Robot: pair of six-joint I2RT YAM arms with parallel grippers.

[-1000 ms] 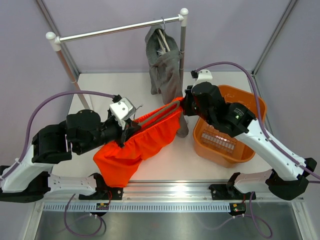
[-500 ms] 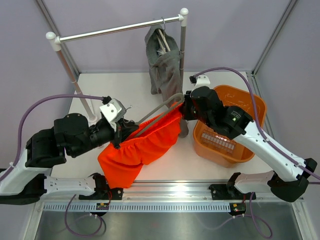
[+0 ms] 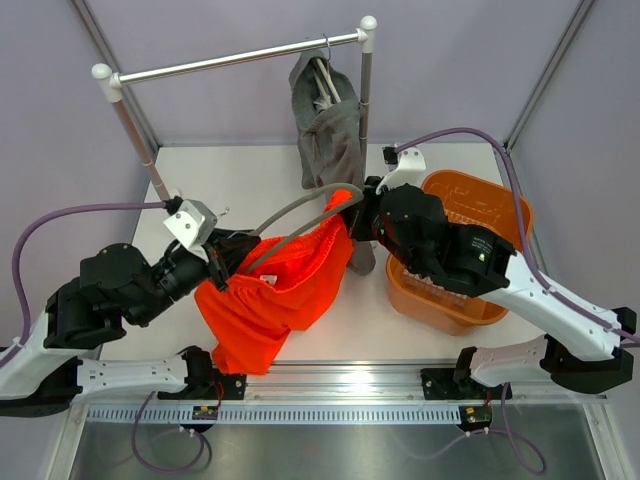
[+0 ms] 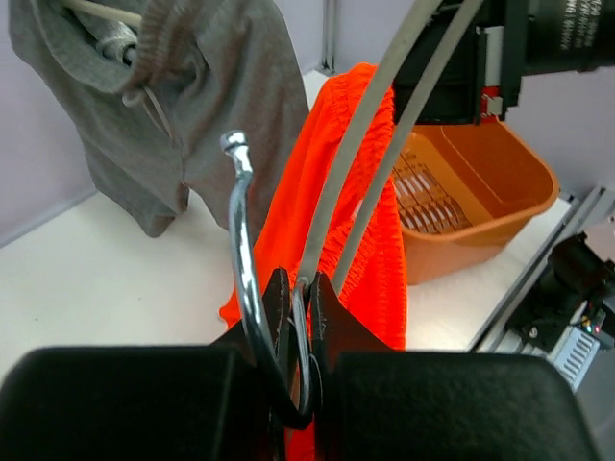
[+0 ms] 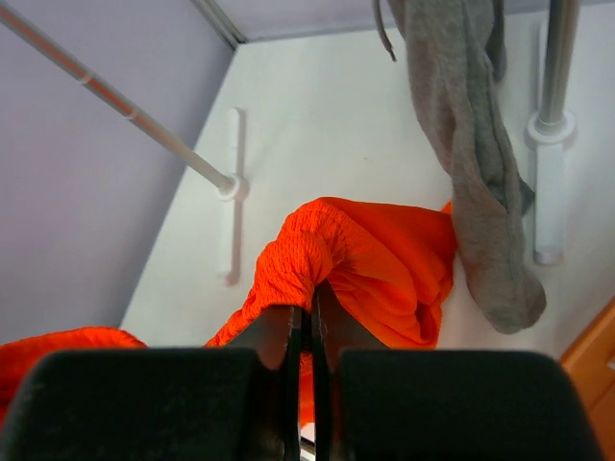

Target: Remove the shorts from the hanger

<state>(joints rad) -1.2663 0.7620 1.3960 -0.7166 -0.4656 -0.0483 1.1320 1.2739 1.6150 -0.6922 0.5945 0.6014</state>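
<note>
The orange-red shorts (image 3: 275, 300) hang between my two grippers above the table. The grey hanger (image 3: 300, 203) runs from my left gripper to the shorts' raised right end, with most of its arms bare. My left gripper (image 3: 232, 266) is shut on the hanger's neck by its metal hook (image 4: 240, 240); the left wrist view shows this grip (image 4: 300, 300). My right gripper (image 3: 350, 213) is shut on a bunched fold of the orange shorts' waistband (image 5: 298, 264), as the right wrist view shows (image 5: 312, 312). The grey shorts (image 3: 328, 130) hang from the rail on another hanger.
The clothes rail (image 3: 240, 58) spans the back, with its right post (image 3: 366, 90) just behind my right gripper and its left post (image 3: 135, 140) near my left arm. An orange basket (image 3: 500, 215) stands at the right, partly under my right arm.
My left gripper has pulled the hanger back to the left, so more of its arms is bare. The orange shorts have slid along it and sag lower, their right end still held.
</note>
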